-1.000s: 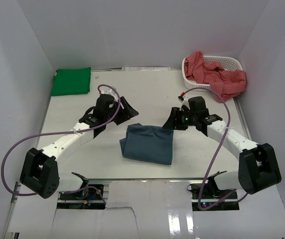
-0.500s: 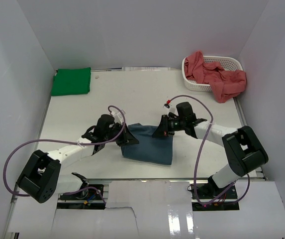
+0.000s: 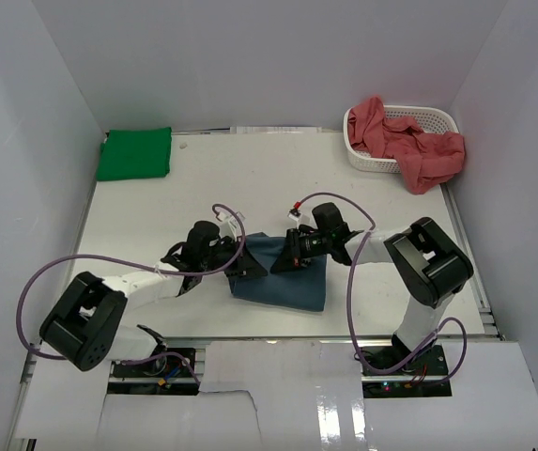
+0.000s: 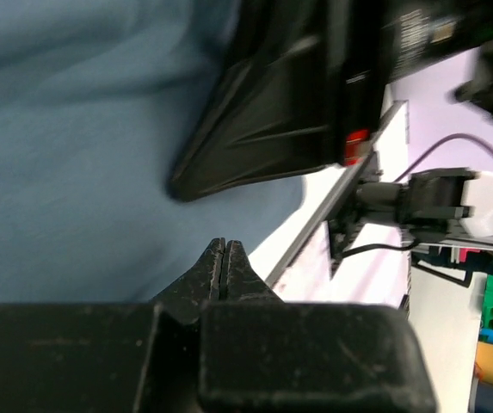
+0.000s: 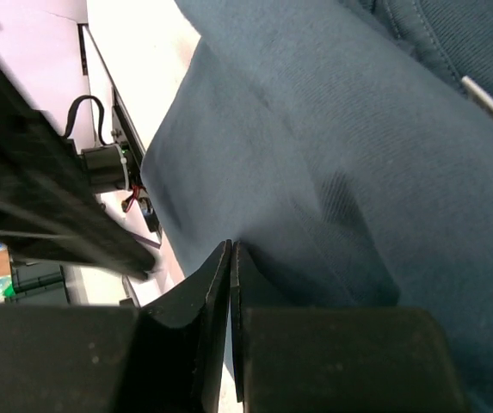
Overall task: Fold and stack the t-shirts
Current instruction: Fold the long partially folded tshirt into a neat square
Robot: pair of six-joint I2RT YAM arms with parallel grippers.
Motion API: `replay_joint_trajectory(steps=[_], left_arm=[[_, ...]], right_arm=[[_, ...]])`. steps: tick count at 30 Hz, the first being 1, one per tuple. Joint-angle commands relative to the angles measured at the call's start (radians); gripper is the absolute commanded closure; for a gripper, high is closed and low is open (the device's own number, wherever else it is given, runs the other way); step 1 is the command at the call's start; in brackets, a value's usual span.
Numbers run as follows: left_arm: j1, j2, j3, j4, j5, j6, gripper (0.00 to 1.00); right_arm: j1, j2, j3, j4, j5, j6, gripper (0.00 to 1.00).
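The slate blue t-shirt [image 3: 292, 282] lies folded in a rough square on the white table [image 3: 156, 216], near the front middle. My left gripper [image 3: 254, 265] is low at its left edge, jaws shut with nothing visible between them [image 4: 224, 247], the blue cloth [image 4: 74, 129] just beyond the tips. My right gripper [image 3: 283, 263] rests on the shirt's upper middle part, also shut [image 5: 231, 248], its tips touching the blue cloth [image 5: 358, 129]. The two grippers point at each other, very close. A bright green t-shirt [image 3: 135, 153] lies folded at the back left. Salmon red t-shirts [image 3: 409, 141] spill from a basket.
The white perforated basket [image 3: 433, 116] stands at the back right corner. White walls close in the table on the left, back and right. Purple cables [image 3: 34, 282] loop beside both arms. The right gripper's black body [image 4: 280, 112] fills the upper left wrist view.
Both arms have swung inward and down from the shirt's far corners toward its middle. Both grippers have gone from open to shut.
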Motion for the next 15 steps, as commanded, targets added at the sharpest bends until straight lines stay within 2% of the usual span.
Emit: replay_joint_trajectory(steps=[1, 12, 15], left_arm=[[-0.004, 0.054, -0.042, 0.109, 0.016, 0.024, 1.0], [-0.006, 0.325, -0.134, 0.304, -0.041, 0.042, 1.0], [-0.006, 0.35, -0.168, 0.341, -0.058, 0.021, 1.0]], right_arm=[[0.005, 0.014, 0.04, 0.06, 0.005, -0.009, 0.92], [0.006, 0.06, 0.075, 0.05, 0.028, -0.047, 0.92], [0.006, 0.078, 0.082, 0.059, 0.03, -0.054, 0.92]])
